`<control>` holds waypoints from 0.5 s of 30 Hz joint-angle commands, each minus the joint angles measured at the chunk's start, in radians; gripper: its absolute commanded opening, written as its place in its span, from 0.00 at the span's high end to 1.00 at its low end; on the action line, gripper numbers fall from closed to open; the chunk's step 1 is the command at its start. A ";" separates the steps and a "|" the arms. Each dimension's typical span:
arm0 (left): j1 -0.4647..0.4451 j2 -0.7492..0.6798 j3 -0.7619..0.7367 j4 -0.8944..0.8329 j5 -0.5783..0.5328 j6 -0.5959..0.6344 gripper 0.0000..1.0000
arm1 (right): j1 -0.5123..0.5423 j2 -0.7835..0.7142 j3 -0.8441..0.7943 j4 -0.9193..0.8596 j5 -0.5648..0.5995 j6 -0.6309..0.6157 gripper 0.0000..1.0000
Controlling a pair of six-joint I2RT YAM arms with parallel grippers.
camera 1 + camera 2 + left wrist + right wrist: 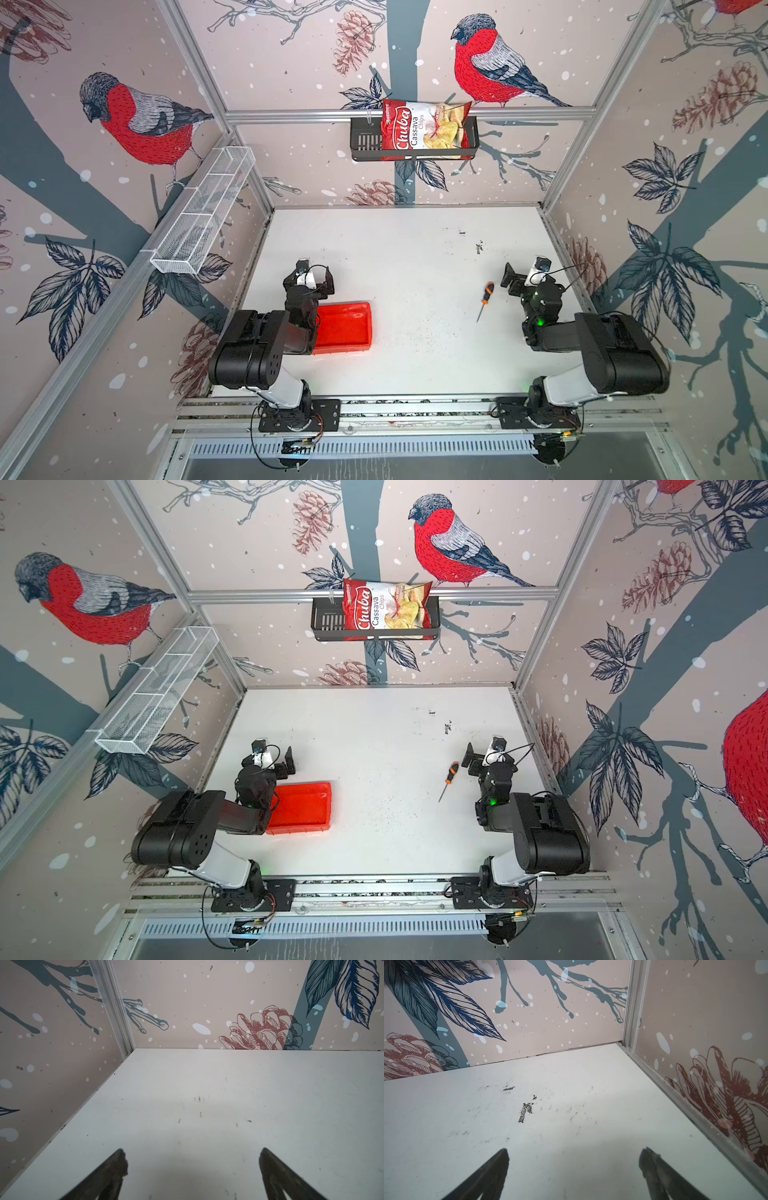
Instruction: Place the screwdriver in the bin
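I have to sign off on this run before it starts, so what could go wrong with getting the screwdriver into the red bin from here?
1. The small orange-and-black-handled screwdriver lies flat on the white table; its thin shaft could slip from the open right gripper.
2. The shallow red plastic bin sits across the table, partly under the left arm, so a carry risks collision.
3. Neither wrist view shows the screwdriver.

Pretty clearly a lab test cell I'm driving here, not anyone's home. Aluminium frame [409, 113] boxes in a white table [407, 257], the walls [291, 62] are covered in bird-and-pinecone print, two arms are bolted to a rail [415, 409] at the front, and a black basket [413, 139] plus a mesh basket [203, 212] hang off the frame.
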 commanded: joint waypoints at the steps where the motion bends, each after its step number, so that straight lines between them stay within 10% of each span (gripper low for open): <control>1: 0.002 -0.002 0.000 0.056 0.001 -0.004 0.01 | 0.001 -0.001 0.003 0.019 0.006 0.007 0.01; 15: 0.002 -0.002 0.002 0.055 0.002 -0.004 0.01 | 0.001 -0.001 0.003 0.019 0.007 0.007 0.01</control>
